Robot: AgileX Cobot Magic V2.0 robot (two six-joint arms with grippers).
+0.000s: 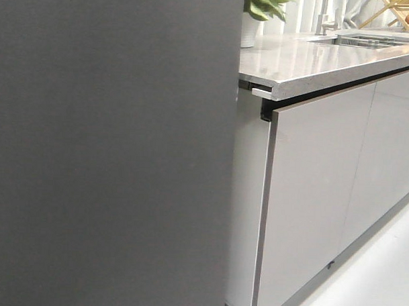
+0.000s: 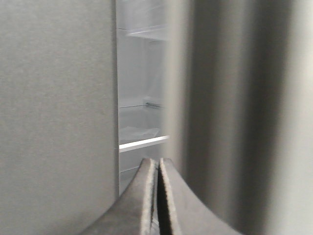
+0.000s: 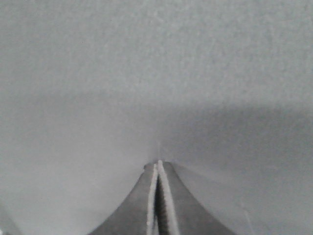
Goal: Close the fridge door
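Note:
The fridge door (image 1: 110,150) is a matte dark grey slab that fills the left of the front view; neither gripper shows there. In the right wrist view my right gripper (image 3: 158,164) is shut and empty, its tips against the door's plain grey face (image 3: 156,73). In the left wrist view my left gripper (image 2: 158,161) is shut and empty. It points at a narrow gap where the white fridge interior and a shelf (image 2: 142,143) show. A grey panel (image 2: 54,112) lies on one side of the gap and a blurred dark grey surface (image 2: 230,112) on the other.
To the right of the door stands a run of glossy light grey cabinet fronts (image 1: 310,197) under a pale stone countertop (image 1: 315,63). A potted plant (image 1: 249,27) and a sink (image 1: 363,41) are on it. Pale floor (image 1: 381,280) shows at the lower right.

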